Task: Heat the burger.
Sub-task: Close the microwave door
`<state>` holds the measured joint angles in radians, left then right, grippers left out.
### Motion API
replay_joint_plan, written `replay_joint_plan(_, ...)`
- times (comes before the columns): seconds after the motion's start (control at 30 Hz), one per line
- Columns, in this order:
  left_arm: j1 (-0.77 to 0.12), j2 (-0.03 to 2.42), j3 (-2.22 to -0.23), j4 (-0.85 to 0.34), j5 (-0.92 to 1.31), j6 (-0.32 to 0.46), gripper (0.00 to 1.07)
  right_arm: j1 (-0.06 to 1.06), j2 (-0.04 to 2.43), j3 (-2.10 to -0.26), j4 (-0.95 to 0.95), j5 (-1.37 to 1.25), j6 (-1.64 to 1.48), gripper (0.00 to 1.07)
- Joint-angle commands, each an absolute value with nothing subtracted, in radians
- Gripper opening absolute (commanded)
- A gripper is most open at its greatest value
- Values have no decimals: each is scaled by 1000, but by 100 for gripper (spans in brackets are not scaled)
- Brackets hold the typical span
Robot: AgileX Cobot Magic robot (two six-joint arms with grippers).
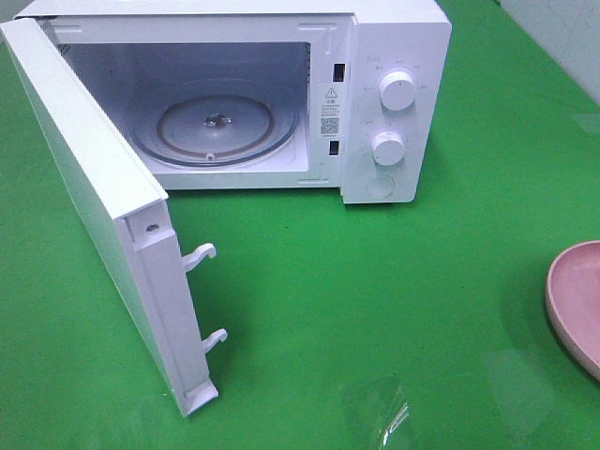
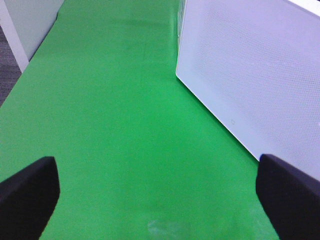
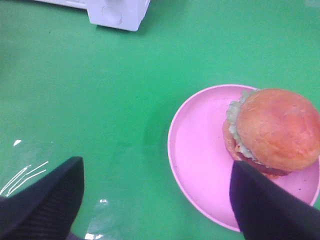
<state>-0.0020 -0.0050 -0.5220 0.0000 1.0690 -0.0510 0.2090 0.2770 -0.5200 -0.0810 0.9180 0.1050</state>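
Observation:
The burger (image 3: 277, 130), with a golden-brown bun, pale green lettuce and red filling, shows only in the right wrist view. It stands on the far side of a pink plate (image 3: 200, 150). My right gripper (image 3: 155, 200) hovers above the green table short of the plate, open, with nothing between its dark fingers (image 3: 265, 205). My left gripper (image 2: 157, 200) is open and empty over bare green cloth, beside the outside of the microwave door (image 2: 250, 75). Neither gripper appears in the exterior high view, where only the plate's edge (image 1: 577, 300) shows at the right border.
The white microwave (image 1: 394, 56) stands at the back, its door (image 1: 94, 216) swung wide toward the front left. An empty glass turntable (image 1: 216, 127) sits inside. Green cloth covers the table between the microwave and the plate. A glare patch (image 1: 389, 412) lies near the front.

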Motion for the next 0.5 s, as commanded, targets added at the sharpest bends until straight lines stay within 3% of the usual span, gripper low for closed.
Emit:
replay_joint_plan(0.03,1,-21,-519,0,1071,-47,100,140,189,-510,-44,935,55,76)
replay_joint_plan(0.27,1,-21,-519,0,1071,-47,100,37,18,-491,-41,958,24,76)
replay_joint_plan(0.5,1,-19,-519,0,1071,-47,100,14,-30,-491,-41,958,26,76)
